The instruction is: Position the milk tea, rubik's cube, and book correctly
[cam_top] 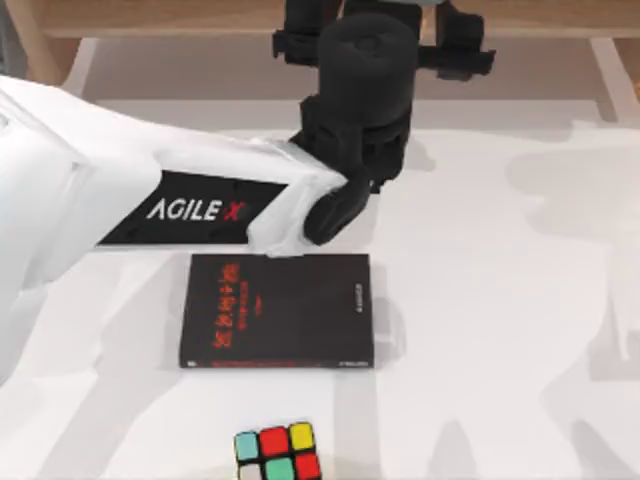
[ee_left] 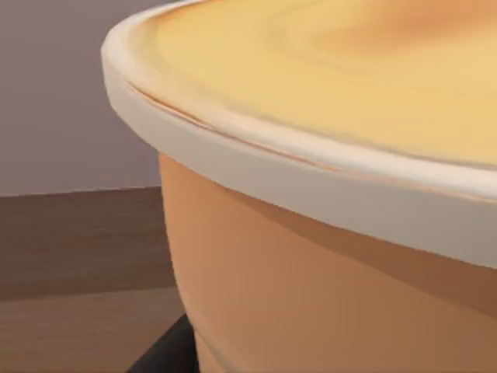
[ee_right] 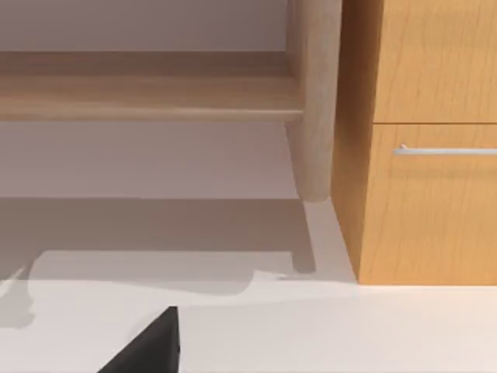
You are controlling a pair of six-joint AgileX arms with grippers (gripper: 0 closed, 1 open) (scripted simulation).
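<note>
Filling most of the left wrist view, the milk tea (ee_left: 326, 233) sits directly at the left gripper: an orange-tan translucent wall that narrows downward, a thick cream-white rim, and a flat creamy-yellow top. A dark finger (ee_left: 159, 353) edges in at the base of the cup wall, but whether it presses the wall cannot be told, nor how far the jaws are spread. Behind the cup that view shows a brown wooden surface (ee_left: 78, 249) and a grey wall.

From above, the cup itself is covered by the left arm (cam_top: 150, 210), white with a black AGILEX panel, which reaches from the left side of the table (cam_top: 500, 300) to a black wrist (cam_top: 360, 90) just beyond the far edge of the black book (cam_top: 278, 310).

The black book, with red lettering on its cover, lies flat on the white table, long side across. The cube (cam_top: 278, 455) lies on the near side of the black book, well apart from it, showing red, yellow, green and white stickers in a black frame.

The right wrist view shows a wooden shelf (ee_right: 147, 93), a cabinet (ee_right: 427, 140) with a metal handle, and one dark finger (ee_right: 151, 346) of the right gripper over the table; its spread cannot be told either.
</note>
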